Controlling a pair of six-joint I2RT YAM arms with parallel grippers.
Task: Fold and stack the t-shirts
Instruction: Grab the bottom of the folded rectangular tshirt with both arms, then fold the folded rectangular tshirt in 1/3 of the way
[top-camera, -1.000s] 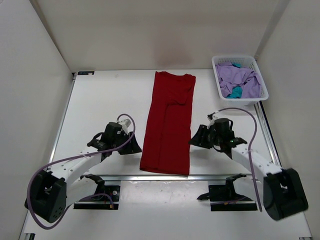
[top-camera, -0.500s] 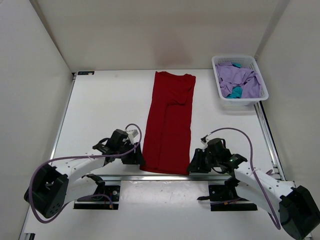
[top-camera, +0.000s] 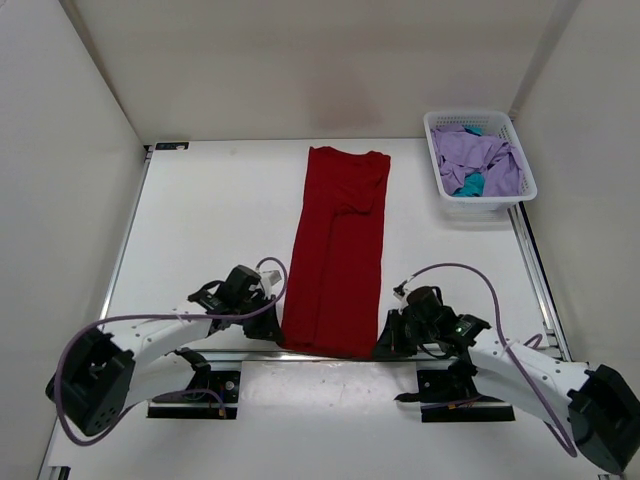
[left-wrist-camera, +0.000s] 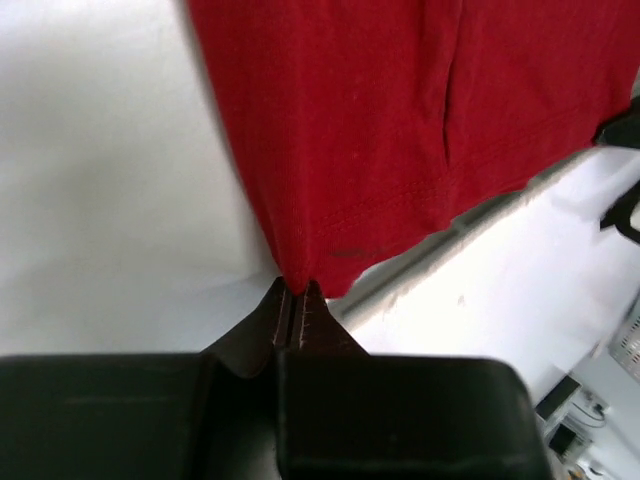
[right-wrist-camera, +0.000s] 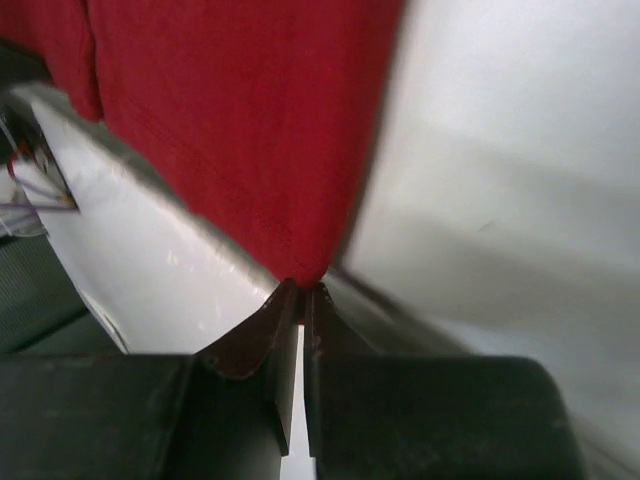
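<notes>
A deep red t-shirt (top-camera: 338, 250) lies in a long narrow folded strip down the middle of the table, collar end far, hem at the near edge. My left gripper (top-camera: 278, 322) is shut on the hem's near left corner (left-wrist-camera: 300, 272). My right gripper (top-camera: 382, 343) is shut on the near right corner (right-wrist-camera: 305, 270). The red cloth fills the upper part of both wrist views (left-wrist-camera: 420, 110) (right-wrist-camera: 240, 110). A pale lavender t-shirt (top-camera: 482, 155) and a teal t-shirt (top-camera: 468, 185) lie crumpled in the basket.
The white mesh basket (top-camera: 436, 170) stands at the far right corner of the table. White walls close in the left, back and right. A metal rail (top-camera: 240, 355) runs along the near table edge, with both arm bases below it.
Both arms moved toward the near edge and inward to the red shirt's hem corners. Both grippers, open earlier, have closed on those corners.
</notes>
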